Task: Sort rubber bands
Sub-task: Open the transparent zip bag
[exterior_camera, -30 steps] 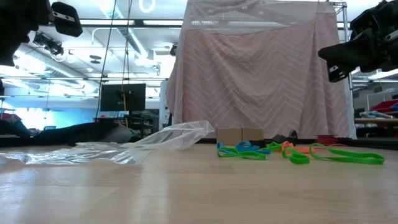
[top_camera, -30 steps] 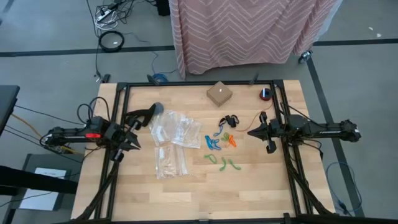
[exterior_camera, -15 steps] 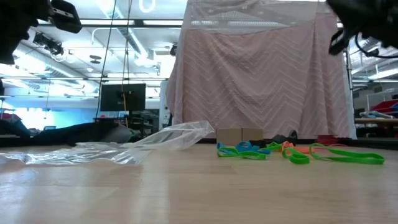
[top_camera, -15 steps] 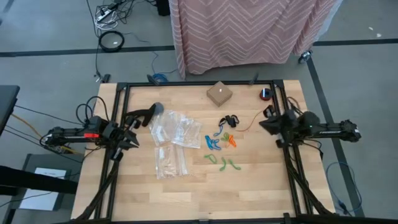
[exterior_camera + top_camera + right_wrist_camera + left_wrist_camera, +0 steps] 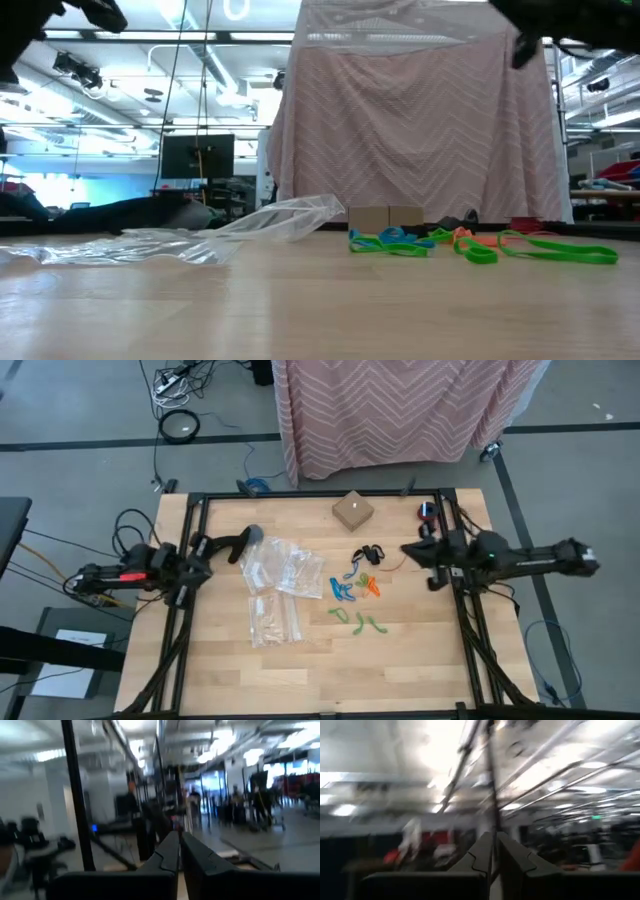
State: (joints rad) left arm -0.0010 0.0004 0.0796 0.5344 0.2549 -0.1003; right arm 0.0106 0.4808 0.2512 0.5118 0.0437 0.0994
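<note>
Rubber bands (image 5: 357, 588) lie loose in a small scatter right of the table's middle: black ones nearest the far edge, blue and orange just below them, green ones nearest the front, all apart from the clear zip bags (image 5: 275, 585) lying left of middle. None has been sorted into any group yet, and nothing is in either tool. The right gripper (image 5: 408, 551) hangs high just beside the black bands, its fingers nearly together with a thin slit between them and nothing held. A second ago it sat lower and a little nearer the front; half a second ago the arm had drawn back toward the right rail, and now it reaches out again toward the pile, so I'd judge a first pick is only being lined up. The left gripper (image 5: 200, 547) has risen a little, still just left of the bags, fingers close together on nothing. Bands and bags have not shifted.
</note>
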